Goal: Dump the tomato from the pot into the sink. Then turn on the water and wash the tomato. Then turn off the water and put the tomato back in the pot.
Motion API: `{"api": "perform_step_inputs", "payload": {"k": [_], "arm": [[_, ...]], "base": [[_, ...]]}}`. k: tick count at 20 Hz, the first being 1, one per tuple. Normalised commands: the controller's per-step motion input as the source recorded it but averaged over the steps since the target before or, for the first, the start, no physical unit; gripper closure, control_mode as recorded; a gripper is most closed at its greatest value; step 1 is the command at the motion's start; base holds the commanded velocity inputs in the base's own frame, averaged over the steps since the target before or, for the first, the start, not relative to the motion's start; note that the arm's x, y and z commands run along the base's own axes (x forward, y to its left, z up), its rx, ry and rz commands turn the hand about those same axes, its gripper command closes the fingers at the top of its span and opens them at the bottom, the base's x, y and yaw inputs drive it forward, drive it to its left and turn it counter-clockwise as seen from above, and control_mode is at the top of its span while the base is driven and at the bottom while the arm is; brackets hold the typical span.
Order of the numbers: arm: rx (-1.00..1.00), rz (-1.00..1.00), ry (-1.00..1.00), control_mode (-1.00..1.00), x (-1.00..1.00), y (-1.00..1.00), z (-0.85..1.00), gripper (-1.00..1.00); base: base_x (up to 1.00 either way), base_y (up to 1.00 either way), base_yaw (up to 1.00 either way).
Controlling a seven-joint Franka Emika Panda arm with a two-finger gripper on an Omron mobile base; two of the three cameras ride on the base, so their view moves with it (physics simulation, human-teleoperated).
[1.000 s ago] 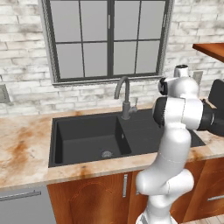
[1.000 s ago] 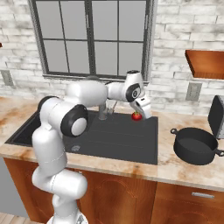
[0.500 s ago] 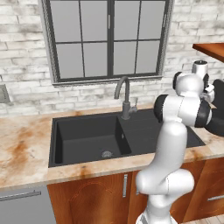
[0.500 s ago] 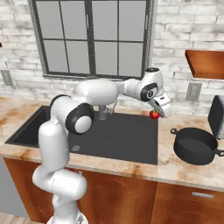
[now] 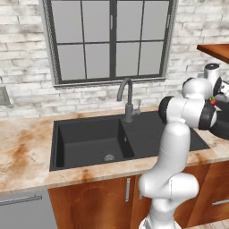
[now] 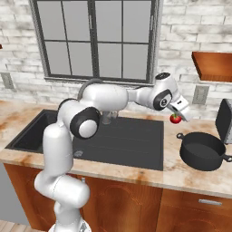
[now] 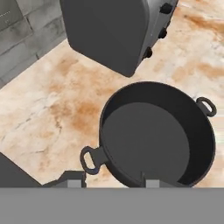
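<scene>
The gripper was clenched on the tomato, which hung in the air at its fingertips, clear of every surface. In the right base view the tomato sat above the strip of counter between the right edge of the sink and the pot, up and to the left of the pot's rim and not yet over its opening. In the left base view a red speck of the tomato showed at the far right, beside the arm's wrist.

The hand view looked down into the pot, which stood upright and bare inside, with a loop handle on each of two opposite sides. It rested on the marbled counter near the counter's right end, just in front of a dark grey appliance with small black knobs along one side.

To the left, the sink was set in the counter with its deep basin at the left end and its flat drainboard on the right. The gooseneck faucet rose at the sink's back edge, with no stream visible under its spout.
</scene>
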Motion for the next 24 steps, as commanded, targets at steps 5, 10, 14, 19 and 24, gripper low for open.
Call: {"api": "perform_step_inputs", "payload": {"k": [5,10,14,19,24], "arm": [[-0.14,-0.07,0.01,-1.0,-0.24,-0.28,0.13,1.0],[-0.01,-0.12,0.0,-1.0,-0.12,-0.54,-0.08,1.0],[0.0,-0.07,0.0,-1.0,0.02,-0.59,-0.28,1.0],[0.0,-0.07,0.0,-1.0,0.0,-0.39,-0.25,1.0],[0.0,-0.06,0.0,-1.0,0.0,-0.29,-0.19,1.0]], "base": [[0.0,0.0,0.0],[0.0,0.0,0.0],[0.0,0.0,0.0],[0.0,0.0,0.0],[0.0,0.0,0.0]]}}
